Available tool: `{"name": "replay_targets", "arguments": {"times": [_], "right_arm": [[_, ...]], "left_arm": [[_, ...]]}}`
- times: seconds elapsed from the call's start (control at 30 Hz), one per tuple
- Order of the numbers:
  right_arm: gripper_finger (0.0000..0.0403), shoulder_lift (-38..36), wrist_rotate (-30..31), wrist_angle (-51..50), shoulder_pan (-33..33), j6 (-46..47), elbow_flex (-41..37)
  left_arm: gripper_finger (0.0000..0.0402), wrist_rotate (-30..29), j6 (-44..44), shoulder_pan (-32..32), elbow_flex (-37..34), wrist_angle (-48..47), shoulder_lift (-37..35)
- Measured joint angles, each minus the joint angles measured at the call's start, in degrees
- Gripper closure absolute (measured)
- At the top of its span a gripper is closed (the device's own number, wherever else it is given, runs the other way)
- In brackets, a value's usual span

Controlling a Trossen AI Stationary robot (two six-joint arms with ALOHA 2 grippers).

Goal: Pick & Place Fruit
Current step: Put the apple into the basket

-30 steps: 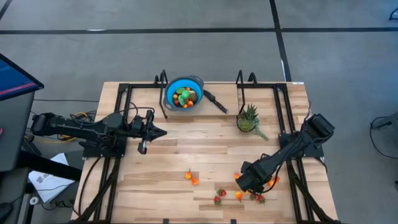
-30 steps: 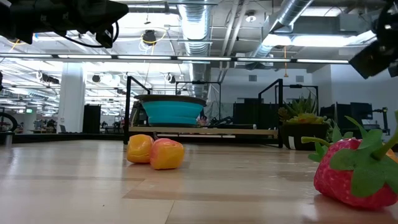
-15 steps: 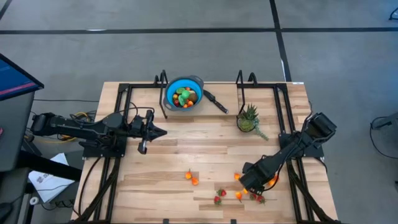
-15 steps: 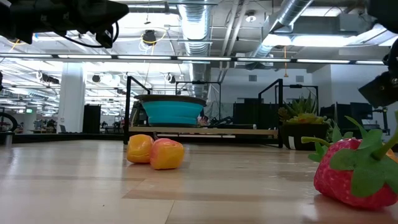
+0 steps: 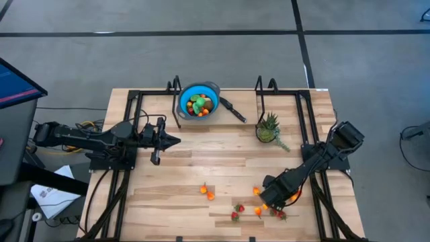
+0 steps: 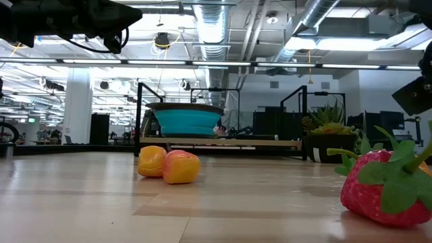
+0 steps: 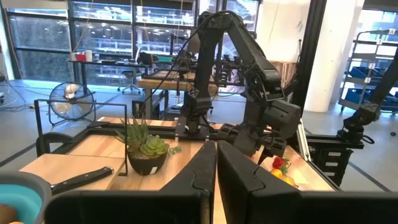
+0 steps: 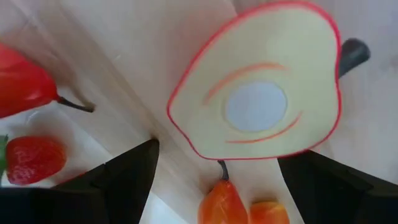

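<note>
Currently, several fruits (image 5: 200,105) sit in the bowl (image 5: 184,98). Others (image 5: 207,193) remain on the counter (image 5: 201,154). Right end effector (image 5: 267,200) spread over a cut half (image 8: 256,102); left end effector (image 5: 176,141) pressed together, idle.

Strawberry (image 6: 386,189) cut off by low view's right edge, fruit under right tool (image 5: 272,199) hidden from above, bowl's (image 5: 199,101) contents small but visible from above.
</note>
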Motion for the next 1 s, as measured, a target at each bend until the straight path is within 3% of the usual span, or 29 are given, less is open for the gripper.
{"name": "replay_targets", "arguments": {"times": [0.27,0.53,0.73,1.0], "right_arm": [[0.0083,0.09,-0.74,2.45,-1.69,3.04,0.0],[0.0083,-0.15,-1.42,2.48,-3.7,11.85,0.04],[0.0083,-3.35,2.99,2.81,-3.96,16.57,-0.11],[0.0083,-6.12,4.44,3.56,-4.18,14.41,-0.07]], "left_arm": [[0.0393,0.02,-0.01,0.01,0.0,-0.02,0.0],[0.0393,0.04,0.01,-0.01,0.0,-0.09,0.0],[0.0393,0.06,0.01,0.01,0.0,-0.26,0.0],[0.0393,0.07,0.01,0.0,0.0,-0.34,0.0]]}}
